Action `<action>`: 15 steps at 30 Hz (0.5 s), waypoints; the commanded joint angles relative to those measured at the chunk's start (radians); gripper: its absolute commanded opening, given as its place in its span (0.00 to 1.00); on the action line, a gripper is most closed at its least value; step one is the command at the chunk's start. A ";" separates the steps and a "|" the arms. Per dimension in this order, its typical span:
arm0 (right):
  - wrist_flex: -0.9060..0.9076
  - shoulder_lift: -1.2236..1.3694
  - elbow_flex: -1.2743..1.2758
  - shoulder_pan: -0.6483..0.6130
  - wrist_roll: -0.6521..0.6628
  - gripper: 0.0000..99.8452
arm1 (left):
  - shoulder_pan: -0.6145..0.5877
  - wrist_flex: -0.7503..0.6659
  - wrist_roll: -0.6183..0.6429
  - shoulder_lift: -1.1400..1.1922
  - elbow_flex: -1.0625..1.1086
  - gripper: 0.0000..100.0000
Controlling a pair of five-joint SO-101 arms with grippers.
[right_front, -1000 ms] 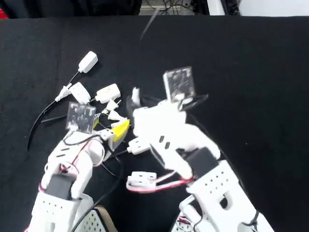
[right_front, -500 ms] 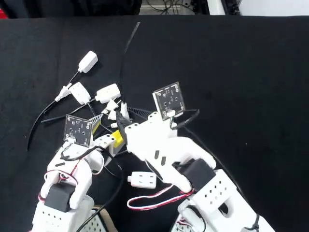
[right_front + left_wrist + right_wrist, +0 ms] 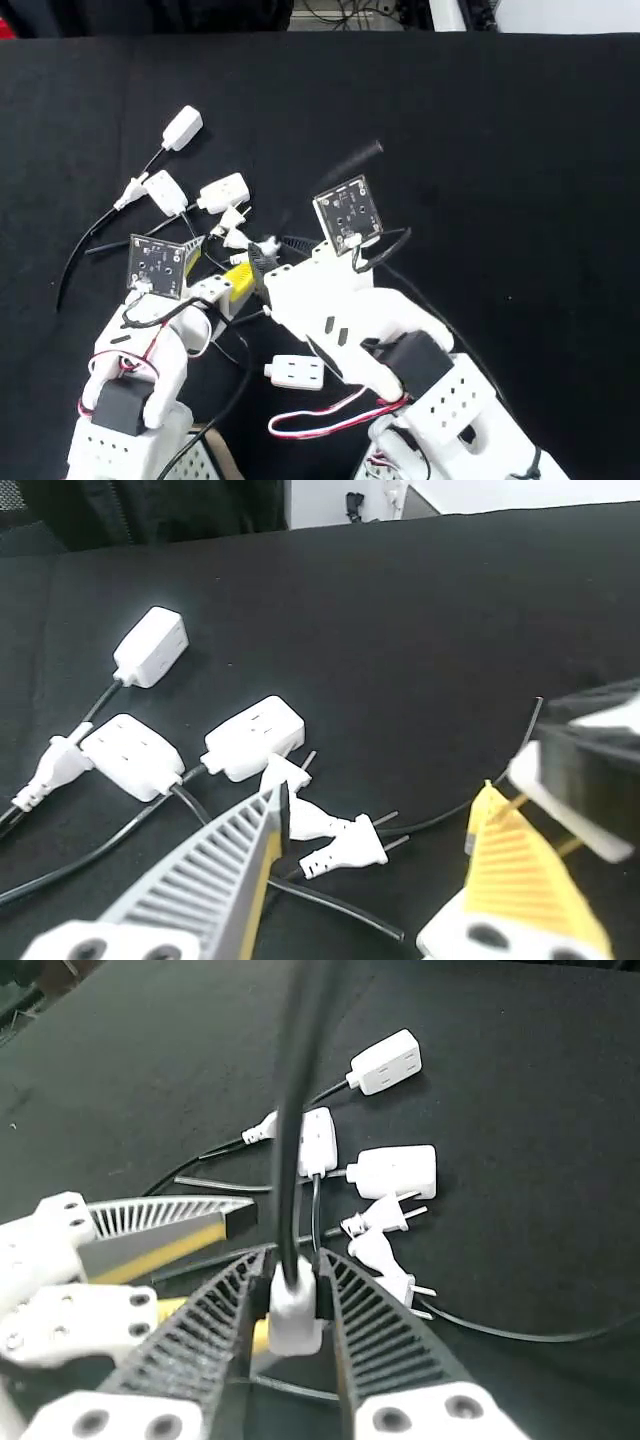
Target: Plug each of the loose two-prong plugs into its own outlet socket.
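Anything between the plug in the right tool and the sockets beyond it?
Yes. Two loose plugs lie on the table between the held plug and the nearest socket; the left tool sits open close beside.

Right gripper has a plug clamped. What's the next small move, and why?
Probably ease the right gripper toward the nearby outlet socket: its plug is gripped cord-up, and that socket's slots look free.
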 commanded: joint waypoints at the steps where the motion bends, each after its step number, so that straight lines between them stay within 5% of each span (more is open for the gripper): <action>1: 0.072 0.005 -0.077 -0.012 0.012 0.01 | -0.012 -0.009 0.009 -0.009 -0.054 0.29; 15: 0.081 0.007 -0.107 0.046 0.077 0.01 | -0.012 -0.002 0.003 -0.009 -0.053 0.29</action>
